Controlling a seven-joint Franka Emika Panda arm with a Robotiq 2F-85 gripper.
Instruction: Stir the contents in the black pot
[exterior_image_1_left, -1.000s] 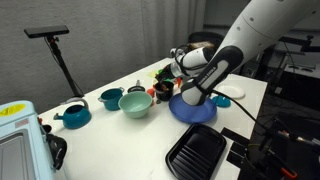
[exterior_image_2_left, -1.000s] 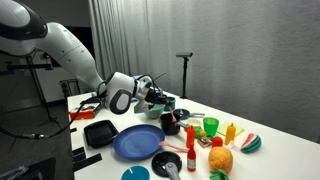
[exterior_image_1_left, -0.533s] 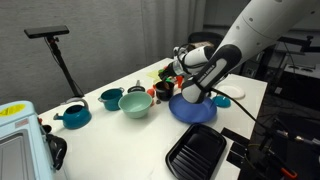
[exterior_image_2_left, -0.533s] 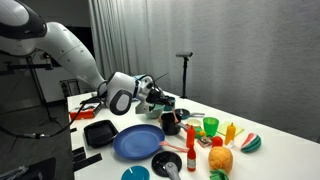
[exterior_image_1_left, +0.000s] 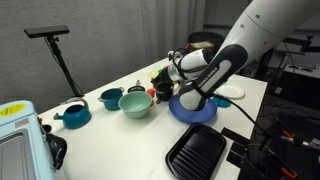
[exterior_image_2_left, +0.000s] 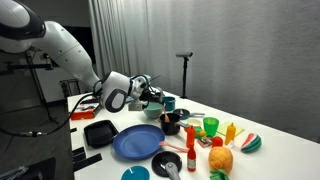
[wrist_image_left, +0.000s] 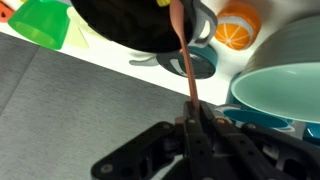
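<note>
In the wrist view the black pot (wrist_image_left: 140, 25) fills the top of the frame, dark and round. A thin reddish-brown stick (wrist_image_left: 184, 60) runs from inside the pot's rim down to my gripper (wrist_image_left: 192, 108), which is shut on its lower end. The stick's tip inside the pot is hidden. In both exterior views the gripper (exterior_image_1_left: 172, 70) (exterior_image_2_left: 152, 96) hovers low over the cluster of toy kitchenware at the back of the white table. The black pot (exterior_image_2_left: 171, 121) sits just below it.
A large teal bowl (wrist_image_left: 285, 70) (exterior_image_1_left: 135, 104) lies close beside the gripper. An orange slice (wrist_image_left: 238, 25) and a green cup (wrist_image_left: 45, 22) flank the pot. The blue plate (exterior_image_1_left: 192, 108), the ridged black grill pan (exterior_image_1_left: 196, 152) and teal pots (exterior_image_1_left: 110, 98) stand nearby.
The gripper has shifted slightly sideways over the pot with the stick still in its grip. Nothing else has moved.
</note>
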